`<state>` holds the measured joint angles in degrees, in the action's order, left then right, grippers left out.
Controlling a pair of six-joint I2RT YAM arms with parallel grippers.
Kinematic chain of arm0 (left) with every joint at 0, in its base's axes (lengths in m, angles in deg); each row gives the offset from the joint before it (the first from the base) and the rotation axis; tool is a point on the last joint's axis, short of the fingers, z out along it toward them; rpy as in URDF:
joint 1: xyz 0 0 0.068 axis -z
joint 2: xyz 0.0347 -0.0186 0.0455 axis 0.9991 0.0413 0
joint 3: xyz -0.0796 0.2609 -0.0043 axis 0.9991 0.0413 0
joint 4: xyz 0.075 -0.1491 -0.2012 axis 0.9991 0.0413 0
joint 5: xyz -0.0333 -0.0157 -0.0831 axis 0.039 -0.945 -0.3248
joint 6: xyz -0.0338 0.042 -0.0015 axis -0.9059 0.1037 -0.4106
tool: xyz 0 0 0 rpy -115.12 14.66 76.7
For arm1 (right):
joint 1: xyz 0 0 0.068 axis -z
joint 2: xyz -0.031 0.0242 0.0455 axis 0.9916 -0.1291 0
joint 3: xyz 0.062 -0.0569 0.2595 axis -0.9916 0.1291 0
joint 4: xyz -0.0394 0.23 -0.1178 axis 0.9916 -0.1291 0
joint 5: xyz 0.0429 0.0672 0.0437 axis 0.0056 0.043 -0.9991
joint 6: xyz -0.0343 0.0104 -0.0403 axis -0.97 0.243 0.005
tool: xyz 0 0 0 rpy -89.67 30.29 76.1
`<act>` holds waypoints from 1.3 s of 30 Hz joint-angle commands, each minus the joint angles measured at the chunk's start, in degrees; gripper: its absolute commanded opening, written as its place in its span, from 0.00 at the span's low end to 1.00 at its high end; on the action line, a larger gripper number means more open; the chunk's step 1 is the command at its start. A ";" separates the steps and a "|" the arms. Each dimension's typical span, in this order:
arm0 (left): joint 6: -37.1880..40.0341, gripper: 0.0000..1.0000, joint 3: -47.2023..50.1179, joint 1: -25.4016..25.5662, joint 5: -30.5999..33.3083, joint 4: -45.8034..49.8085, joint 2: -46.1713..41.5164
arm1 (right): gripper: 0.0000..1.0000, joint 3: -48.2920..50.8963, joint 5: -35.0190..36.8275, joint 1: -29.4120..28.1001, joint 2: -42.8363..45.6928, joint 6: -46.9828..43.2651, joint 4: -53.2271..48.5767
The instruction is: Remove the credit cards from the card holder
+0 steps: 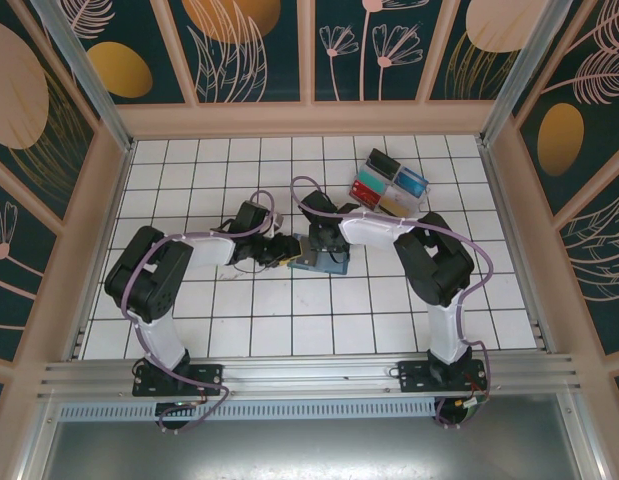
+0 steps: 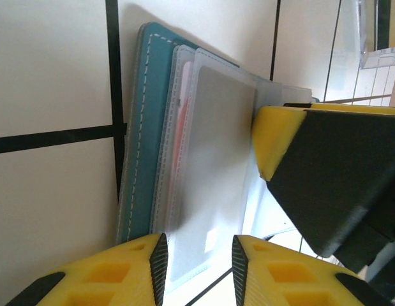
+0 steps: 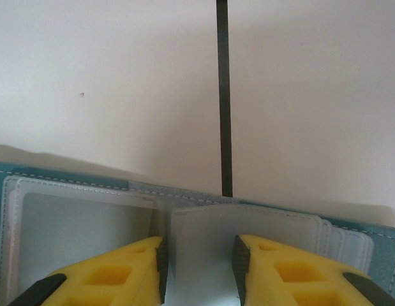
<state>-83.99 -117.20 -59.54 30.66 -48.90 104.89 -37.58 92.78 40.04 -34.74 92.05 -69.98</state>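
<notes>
**Open card holder (image 1: 322,262) between pincers**

It is laid on the surface (image 1: 239,320), equally near both arms. Its sleeves (image 2: 216,159) are straddled by the left pincer (image 2: 196,255) and right pincer (image 3: 198,268), both released. A pink credit card (image 2: 180,124) is pocketed lengthwise ahead of the left.

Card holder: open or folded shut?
Open. The card holder has its teal cover spread flat on the tiles, and its clear sleeves fan out exposed in both wrist views.

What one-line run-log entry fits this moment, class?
stage: nothing removed yet | card holder: lying open | left end effector: open, astride clear sleeve | right end effector: open, astride raised sleeve | pink card: inside sleeve
</notes>
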 commanded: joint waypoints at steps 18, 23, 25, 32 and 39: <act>2.91 0.36 -2.93 0.92 5.45 6.61 1.45 | 0.33 3.86 -1.17 0.09 -4.66 -0.35 -2.07; 2.87 0.35 -3.11 0.99 5.35 6.47 1.53 | 0.32 4.12 -1.25 0.15 -4.66 -0.36 -1.80; 2.72 0.34 -3.08 1.07 4.92 6.24 1.45 | 0.31 4.27 -1.41 0.09 -4.71 -0.56 -1.56; 2.87 0.34 -3.91 2.10 8.25 8.64 2.12 | 0.30 4.80 -3.11 0.27 -4.78 -0.71 -0.41; 3.15 0.31 -4.40 3.19 2.72 6.60 3.19 | 0.30 5.61 -5.33 0.88 -4.14 -0.44 1.04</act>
<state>-81.91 -120.96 -57.61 35.80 -42.83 105.90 -35.76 91.29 40.34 -34.22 91.83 -66.37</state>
